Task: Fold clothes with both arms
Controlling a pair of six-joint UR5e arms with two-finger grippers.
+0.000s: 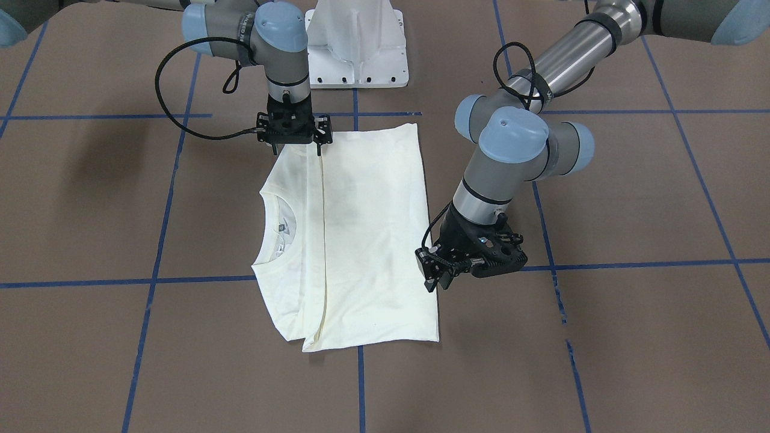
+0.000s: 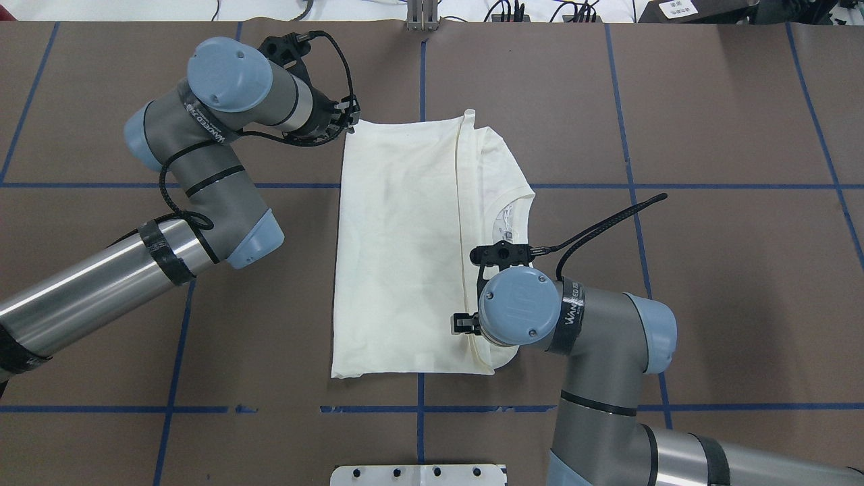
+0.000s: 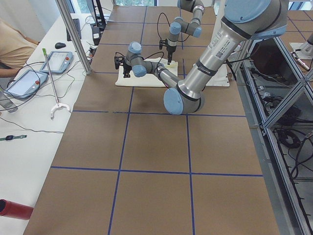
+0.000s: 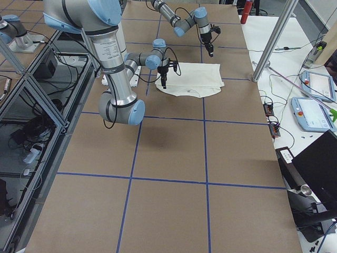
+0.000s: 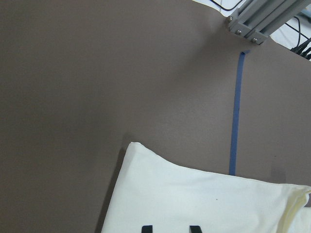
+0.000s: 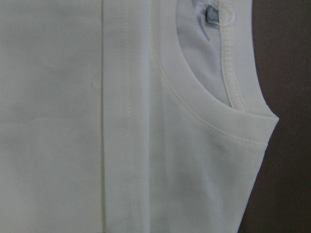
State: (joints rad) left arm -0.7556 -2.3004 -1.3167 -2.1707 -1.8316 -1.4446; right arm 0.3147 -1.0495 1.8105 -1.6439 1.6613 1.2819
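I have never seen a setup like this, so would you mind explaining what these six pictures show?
This is one robot with two grey arms working at a brown table marked with blue tape lines. Four pictures come from fixed cameras: one facing the robot, one looking down from behind it, and one at each table end. The last two come from small cameras on the wrists. A cream T-shirt lies flat, partly folded, its collar toward the robot's right. The left gripper is over the shirt's far corner, fingers apart, holding nothing. The right gripper points down at the shirt's near edge by the fold; it is open and grips no cloth.
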